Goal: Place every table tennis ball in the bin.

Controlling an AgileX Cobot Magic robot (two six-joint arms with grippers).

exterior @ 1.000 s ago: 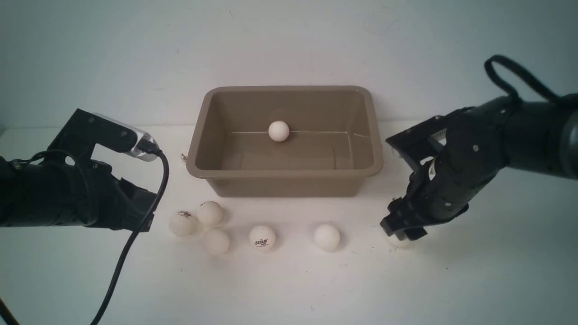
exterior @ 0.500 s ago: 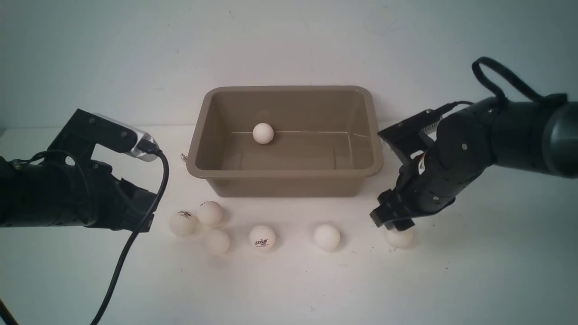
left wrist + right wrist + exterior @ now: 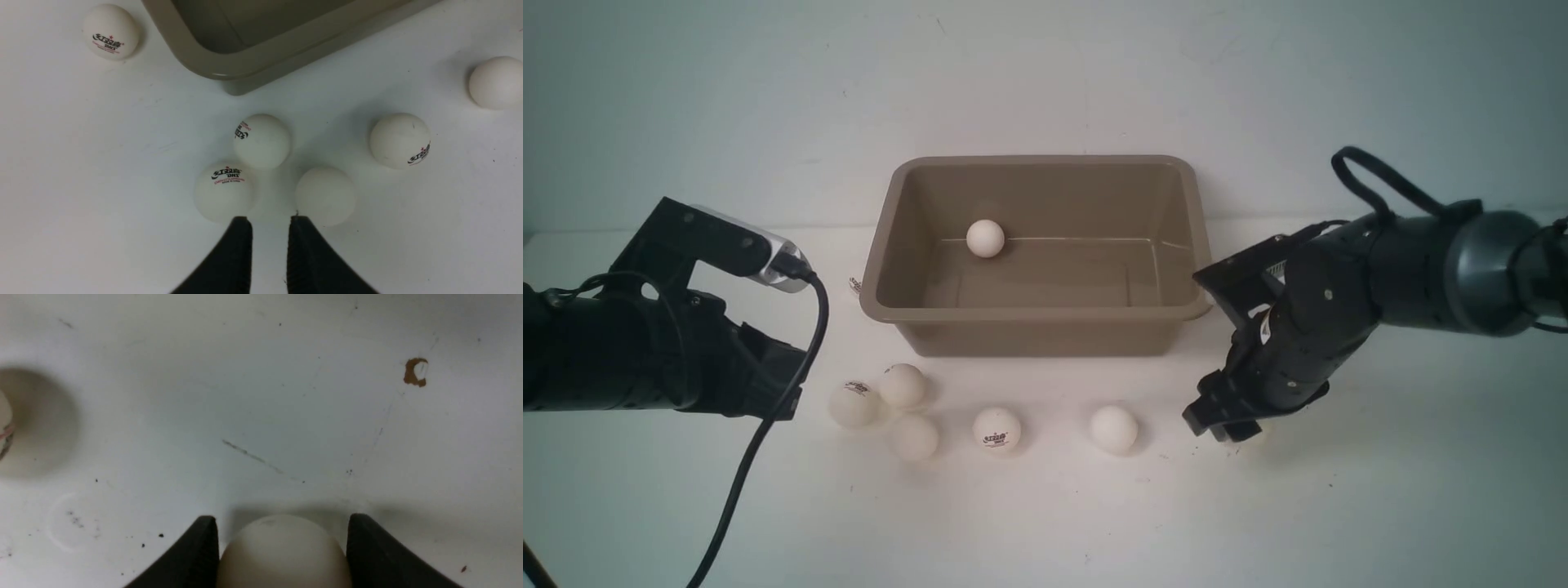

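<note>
White desk (image 3: 1045, 523), bin (image 3: 876, 269) mid-back, one ball (image 3: 985, 238) inside. Right claw (image 3: 1232, 425) pinches a second ball (image 3: 282, 551), resting on the desk toward its right edge: grasp step. Next, I judge: lift clear, carry over rim, release. Left claw (image 3: 267, 222) narrowly parted, empty, beside loose balls (image 3: 996, 429).
</note>
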